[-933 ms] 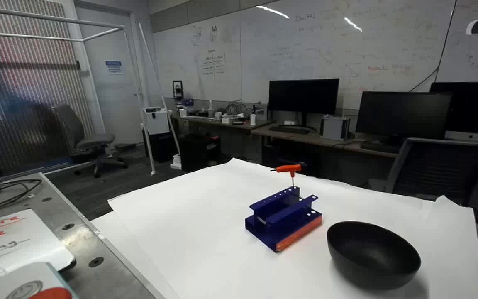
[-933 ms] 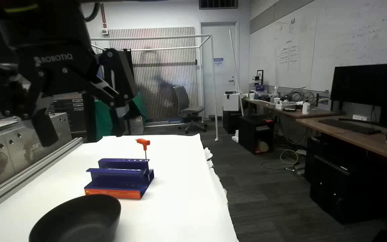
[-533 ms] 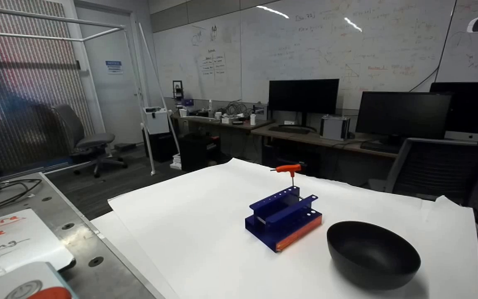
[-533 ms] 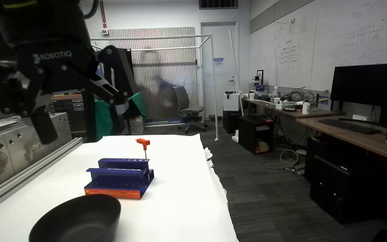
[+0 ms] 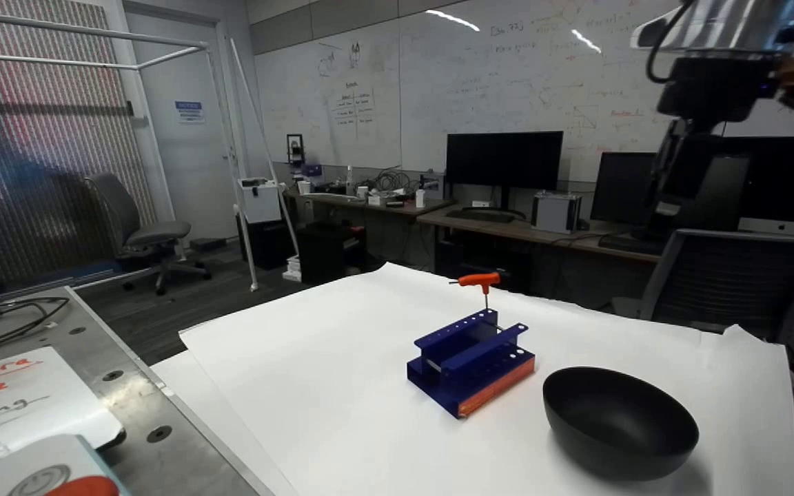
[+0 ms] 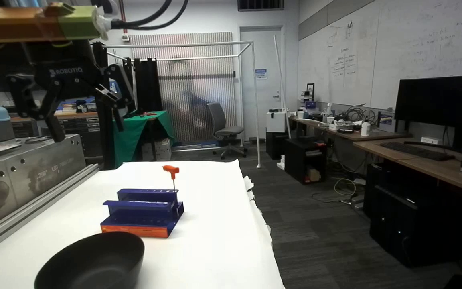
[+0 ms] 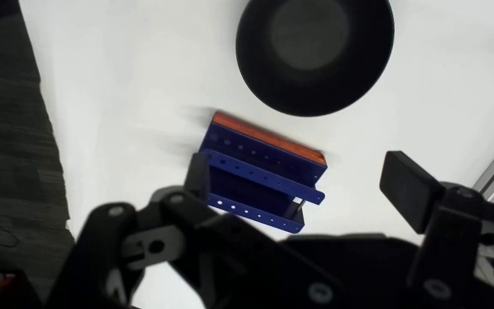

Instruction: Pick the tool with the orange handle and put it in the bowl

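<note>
Tool with orange T-shaped handle and thin shaft (image 5: 480, 280): upright in blue, orange-edged rack (image 5: 480, 354), not yet grasped. Black two-fingered hand (image 6: 89, 133): spread, pinching nothing, well apart from tool. Round matte-black bowl (image 5: 619, 427): awaiting tool. Outstanding: grasp, extraction, transfer, release.

Jaws: matt black; links (image 6: 106, 91) partly bright metal; pads (image 7: 408, 191) smooth. Lower than jaws: tool (image 5: 482, 280), handle plastic-looking, shaft metal; rack (image 6: 142, 205) smooth, slightly glossy, its edge (image 7: 270, 138) streaked like wood; bowl (image 6: 94, 257) matt, smooth; tabletop (image 6: 223, 224) matt, paper-like, rough-edged. Well apart from jaws: bench (image 5: 138, 406) bare metal; cloth (image 6: 134, 131) matt; panel (image 6: 199, 86) ribbed, glossy.
</note>
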{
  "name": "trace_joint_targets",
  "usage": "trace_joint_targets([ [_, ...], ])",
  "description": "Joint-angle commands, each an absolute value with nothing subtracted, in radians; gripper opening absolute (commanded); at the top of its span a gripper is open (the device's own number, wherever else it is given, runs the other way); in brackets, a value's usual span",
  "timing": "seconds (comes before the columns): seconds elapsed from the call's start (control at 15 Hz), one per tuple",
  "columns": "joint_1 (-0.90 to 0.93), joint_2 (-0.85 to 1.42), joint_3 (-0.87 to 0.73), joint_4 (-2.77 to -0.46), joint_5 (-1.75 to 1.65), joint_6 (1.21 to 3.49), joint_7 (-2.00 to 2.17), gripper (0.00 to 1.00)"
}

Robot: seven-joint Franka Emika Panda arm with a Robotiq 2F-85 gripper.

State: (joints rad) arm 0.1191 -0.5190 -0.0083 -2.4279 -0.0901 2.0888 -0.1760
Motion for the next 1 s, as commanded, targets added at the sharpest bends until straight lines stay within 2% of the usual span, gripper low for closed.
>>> trace_joint_targets([
  [0.0, 0.134, -0.258, 0.016, -2.217, -0.060, 2.115, -0.199, 1.00],
  [0.53, 0.098, 0.214, 0.038, -1.788, -0.143, 2.185, 0.023, 1.00],
  [0.6, 0.100, 0.099, 0.047, -1.929, -0.116, 2.196, -0.039, 1.00],
  [0.93, 0.093, 0.168, 0.048, -1.865, -0.100, 2.163, -0.047, 1.00],
])
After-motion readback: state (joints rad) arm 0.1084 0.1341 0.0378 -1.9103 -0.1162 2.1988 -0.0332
